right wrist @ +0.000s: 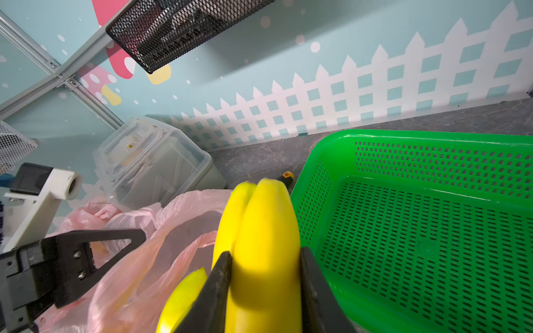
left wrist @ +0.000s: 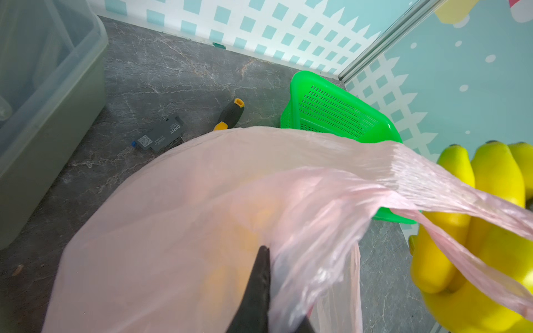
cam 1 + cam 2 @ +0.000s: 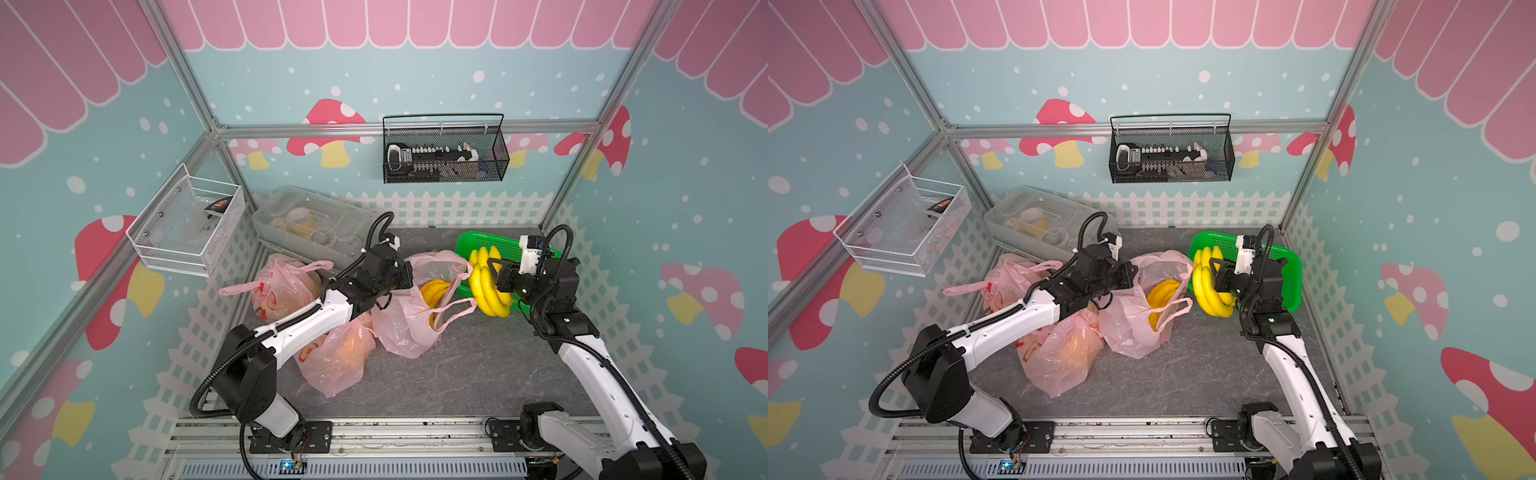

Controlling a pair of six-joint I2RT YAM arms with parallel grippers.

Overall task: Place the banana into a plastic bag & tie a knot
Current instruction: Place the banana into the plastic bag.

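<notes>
The right tool point(image 1: 265, 259) is clamped across the banana bunch point(image 3: 488, 286). It holds the bunch at the edge of the green basket point(image 3: 509, 245), right at the open mouth of the plastic bag point(image 3: 409, 328) on the desk point(image 3: 478, 374). The left tool point(image 2: 266, 259) is pinched tight on the bag's rim, holding that mouth up. Pickup looks done, but the bunch is not yet inside; another yellow bunch point(image 3: 434, 291) lies in there. The handles point(image 3: 455, 311) hang loose, so insertion and the knot remain.
</notes>
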